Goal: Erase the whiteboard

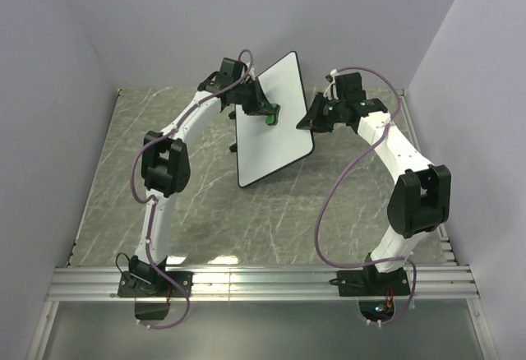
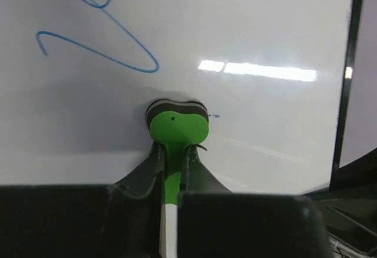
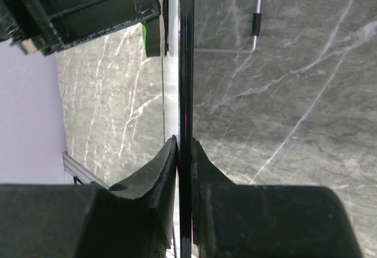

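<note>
The whiteboard (image 1: 275, 130) is held tilted above the middle of the table. My right gripper (image 1: 311, 119) is shut on its right edge; the right wrist view shows the thin black rim (image 3: 186, 63) edge-on between the two fingers. My left gripper (image 1: 265, 110) is shut on the green eraser (image 1: 270, 117) and presses its dark pad against the board's face. In the left wrist view the eraser (image 2: 177, 129) touches the white surface (image 2: 265, 34). Blue scribbles (image 2: 100, 40) remain at the upper left, and a tiny blue mark sits just right of the eraser.
The grey marble tabletop (image 1: 214, 220) lies under the board. Pale walls close the back and both sides. A metal rail (image 1: 263, 282) runs along the near edge by the arm bases. A thin wire stand leg (image 3: 255, 16) shows behind the board.
</note>
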{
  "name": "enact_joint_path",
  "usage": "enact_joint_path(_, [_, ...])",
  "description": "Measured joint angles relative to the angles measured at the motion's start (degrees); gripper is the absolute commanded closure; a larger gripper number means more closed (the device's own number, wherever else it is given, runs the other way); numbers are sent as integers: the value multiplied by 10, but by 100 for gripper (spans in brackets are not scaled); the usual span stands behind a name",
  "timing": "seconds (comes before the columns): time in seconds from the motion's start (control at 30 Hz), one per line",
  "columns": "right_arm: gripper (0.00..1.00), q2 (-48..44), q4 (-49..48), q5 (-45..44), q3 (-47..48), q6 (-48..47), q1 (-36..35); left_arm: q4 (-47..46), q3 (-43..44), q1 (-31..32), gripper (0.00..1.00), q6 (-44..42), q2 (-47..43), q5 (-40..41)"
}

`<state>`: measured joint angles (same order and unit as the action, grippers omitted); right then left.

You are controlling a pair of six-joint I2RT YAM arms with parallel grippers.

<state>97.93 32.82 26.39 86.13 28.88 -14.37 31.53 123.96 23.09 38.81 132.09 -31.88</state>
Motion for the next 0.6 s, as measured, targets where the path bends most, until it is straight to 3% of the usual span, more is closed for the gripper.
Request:
enact_joint_path(0.37, [100, 0, -2, -4, 0, 0, -8, 22, 18, -75, 100, 12, 71, 5])
enact_joint_path(0.6, [100, 0, 1, -4, 0, 0, -8, -2, 19, -69, 100, 28, 69, 8])
